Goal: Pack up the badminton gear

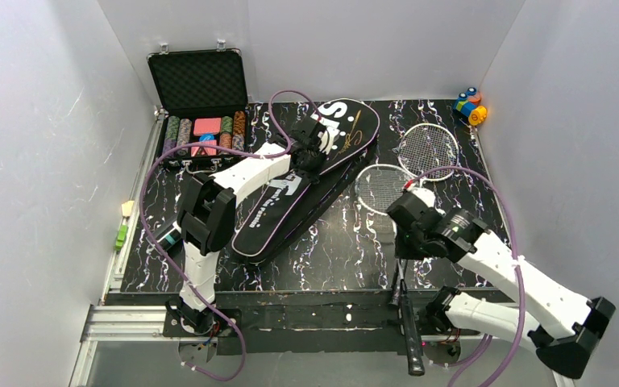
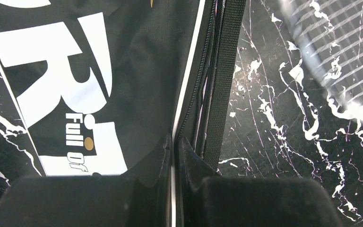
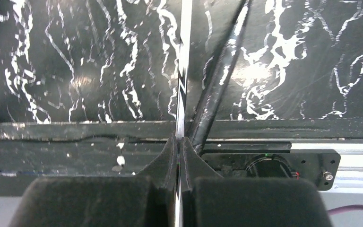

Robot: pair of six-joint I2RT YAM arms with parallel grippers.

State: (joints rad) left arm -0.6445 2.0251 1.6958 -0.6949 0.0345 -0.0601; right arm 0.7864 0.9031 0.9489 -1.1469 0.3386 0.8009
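Observation:
The black racket bag [image 1: 290, 205] lettered "SPORT" lies slantwise at the table's middle. My left gripper [image 1: 313, 153] is shut on its piped edge [image 2: 185, 94] beside the zip. Two silver-framed rackets lie to the right, with heads at the back [image 1: 428, 149] and nearer [image 1: 381, 187]. One head shows in the left wrist view [image 2: 340, 47]. My right gripper [image 1: 407, 230] is shut on a thin silver racket shaft [image 3: 184, 71]. A second dark shaft [image 3: 220, 85] crosses beside it. A black handle [image 1: 409, 339] sticks out over the near edge. No shuttlecocks show. A teal-marked dark end [image 1: 169, 236] peeks from under the left arm.
An open black case of poker chips [image 1: 201, 105] stands at the back left. Colourful toy blocks [image 1: 469, 105] sit at the back right corner. Small green and yellow pieces [image 1: 122, 224] lie off the left edge. Grey walls close in three sides.

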